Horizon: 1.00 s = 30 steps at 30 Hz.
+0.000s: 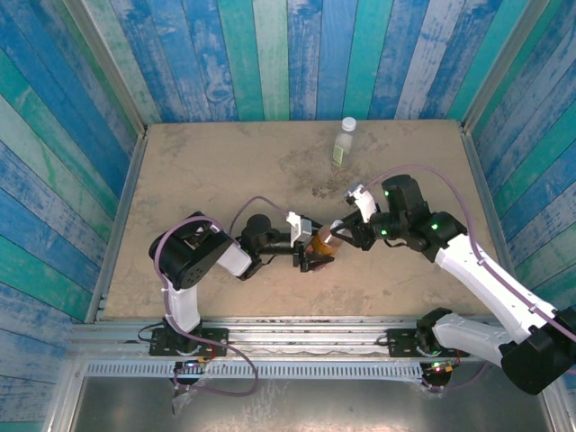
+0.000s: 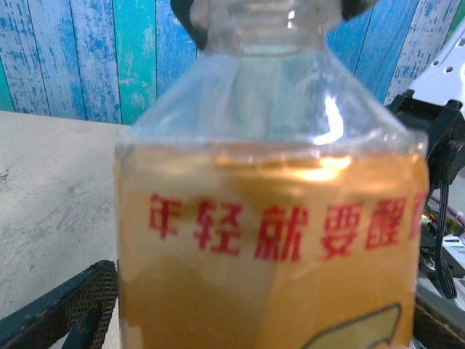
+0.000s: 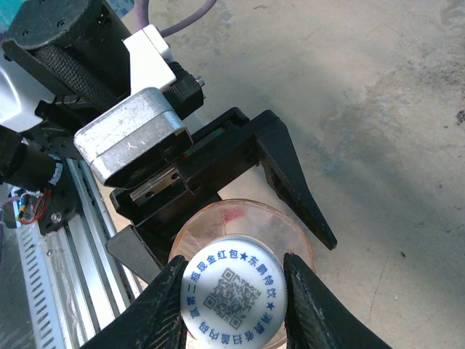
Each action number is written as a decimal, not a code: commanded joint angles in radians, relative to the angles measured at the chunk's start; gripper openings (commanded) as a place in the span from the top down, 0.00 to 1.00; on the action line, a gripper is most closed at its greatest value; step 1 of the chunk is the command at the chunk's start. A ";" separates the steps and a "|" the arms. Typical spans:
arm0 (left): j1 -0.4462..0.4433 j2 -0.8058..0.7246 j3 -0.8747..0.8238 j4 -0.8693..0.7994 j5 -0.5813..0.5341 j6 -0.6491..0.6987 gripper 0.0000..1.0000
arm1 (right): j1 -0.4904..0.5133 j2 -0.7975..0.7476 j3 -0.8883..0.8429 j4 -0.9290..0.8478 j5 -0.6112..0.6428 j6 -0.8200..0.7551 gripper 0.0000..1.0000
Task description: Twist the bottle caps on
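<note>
Starting at your left: the left arm reaches rightward, low over the sandy worktop [image 1: 207, 171], and ends in the left tool [image 1: 313, 255] near the middle.

- Left tool: still wide open, closing around the amber bottle [image 1: 324, 240]. In the right wrist view you see one black finger [image 3: 290, 174] on each side of the bottle's shoulder.
- Amber bottle: clear plastic, filled with amber-orange liquid to just below the shoulder. It is held off the worktop and tilted, with its neck toward the right arm. In the left wrist view you can read a row of red characters on its label, and the clear threaded neck runs up to the top edge.
- White cap [image 3: 232, 294]: round, printed with a QR code ringed by blue characters. It sits over the mouth of the amber bottle. You cannot tell how far it is threaded on.
- Right tool [image 1: 346, 234]: closed on the white cap, with one black fingertip [image 3: 312, 305] pressed against each side of its rim. It meets the left tool across the bottle.
- Green-label bottle [image 1: 342, 148]: pale contents, standing upright towards the far edge of the worktop, well apart from both tools. A second white cap [image 1: 348, 123] sits on its neck.
- Right arm: white links run from the near right corner up to the right tool.
</note>
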 commanded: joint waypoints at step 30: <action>0.005 -0.363 0.082 -0.759 0.051 0.457 0.37 | 0.003 -0.177 0.184 -0.340 0.019 -0.426 0.27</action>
